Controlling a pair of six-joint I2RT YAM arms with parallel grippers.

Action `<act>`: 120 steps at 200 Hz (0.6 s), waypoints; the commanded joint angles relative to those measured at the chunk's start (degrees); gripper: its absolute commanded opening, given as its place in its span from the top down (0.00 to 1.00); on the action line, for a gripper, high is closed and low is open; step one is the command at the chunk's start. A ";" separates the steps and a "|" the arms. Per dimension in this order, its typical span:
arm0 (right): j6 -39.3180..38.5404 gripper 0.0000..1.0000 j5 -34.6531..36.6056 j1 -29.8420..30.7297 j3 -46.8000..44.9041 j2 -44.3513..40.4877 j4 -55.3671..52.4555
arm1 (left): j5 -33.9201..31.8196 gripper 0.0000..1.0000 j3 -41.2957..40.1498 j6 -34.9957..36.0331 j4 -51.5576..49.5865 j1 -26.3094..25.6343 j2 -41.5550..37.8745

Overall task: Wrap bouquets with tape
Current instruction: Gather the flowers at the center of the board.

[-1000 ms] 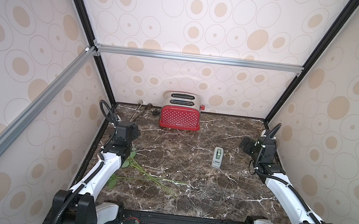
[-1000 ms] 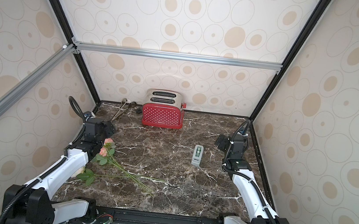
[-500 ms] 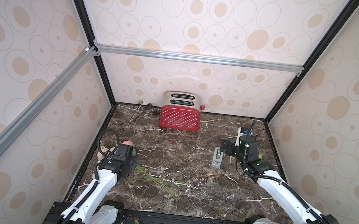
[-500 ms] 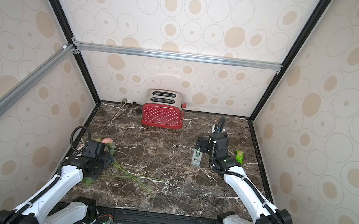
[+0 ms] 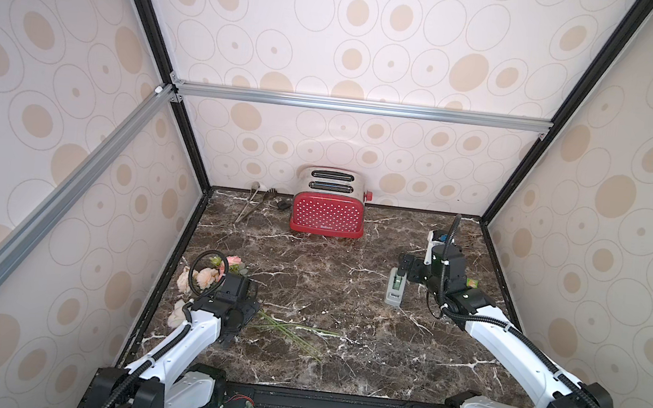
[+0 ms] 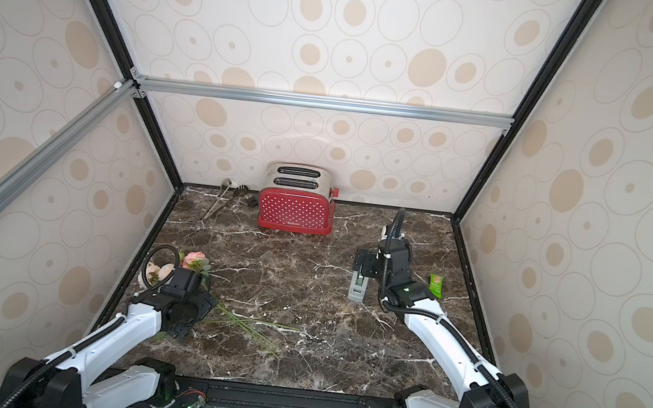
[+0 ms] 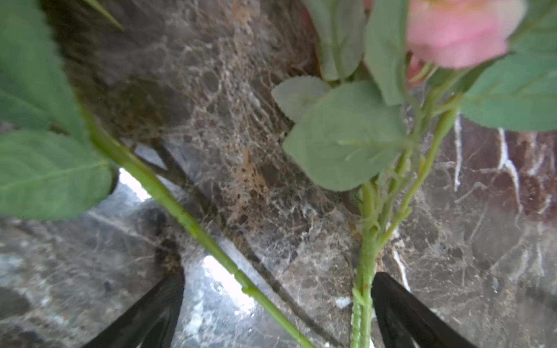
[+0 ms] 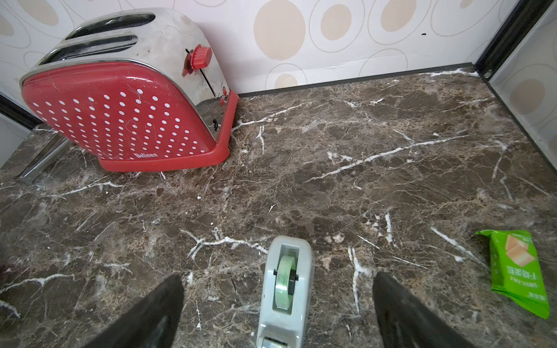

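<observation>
Marble tabletop [image 5: 368, 302]; with left tool [image 7: 278, 274] and right tool [image 8: 278, 275] released, could pinch only one splayed bouquet [image 6: 195, 261] stem or shove tape [image 8: 284, 289] aside.

Left fingers [image 7: 150, 310] lowered astride bouquet stems [image 7: 365, 265]; right fingers [image 8: 404, 310] swung inward, now high above tape dispenser [image 8: 285, 289].

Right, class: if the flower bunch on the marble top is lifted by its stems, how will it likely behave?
Probably light: the bouquets have thin stems and small heads. Likely floppy, the heads drooping if gripped low on the stems. The stems lie splayed apart, seemingly unbound, so one may slip free or stay behind.
</observation>
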 commanded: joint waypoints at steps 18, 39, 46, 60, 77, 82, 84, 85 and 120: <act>-0.46 0.00 0.45 0.60 1.15 0.58 0.16 | -0.79 0.02 2.10 1.01 3.59 -0.75 3.75; -0.42 0.00 0.56 0.68 1.04 0.77 0.20 | -0.53 0.03 2.75 1.19 5.37 -0.99 5.42; -0.36 0.00 0.50 0.72 1.08 0.84 0.17 | -0.62 0.04 3.17 1.15 5.40 -1.11 6.15; -0.28 0.00 0.62 0.72 1.04 0.86 0.08 | -0.62 0.05 4.04 1.62 5.85 -1.35 7.65; -0.24 0.00 0.75 0.74 0.91 0.95 0.07 | -0.68 0.08 5.00 2.15 6.17 -1.52 9.62; -0.15 0.00 0.77 0.78 0.87 0.95 0.11 | -0.70 0.08 5.30 2.18 6.19 -1.60 10.21; -0.12 0.00 0.78 0.79 0.86 0.97 0.08 | -0.77 0.08 5.36 2.23 6.26 -1.62 10.36; -0.11 0.00 0.81 0.79 0.86 0.96 0.07 | -0.74 0.08 5.41 2.28 6.32 -1.62 10.49; 0.17 0.00 0.94 0.87 0.67 0.96 -0.19 | -0.79 0.13 7.86 3.20 6.16 -2.16 14.62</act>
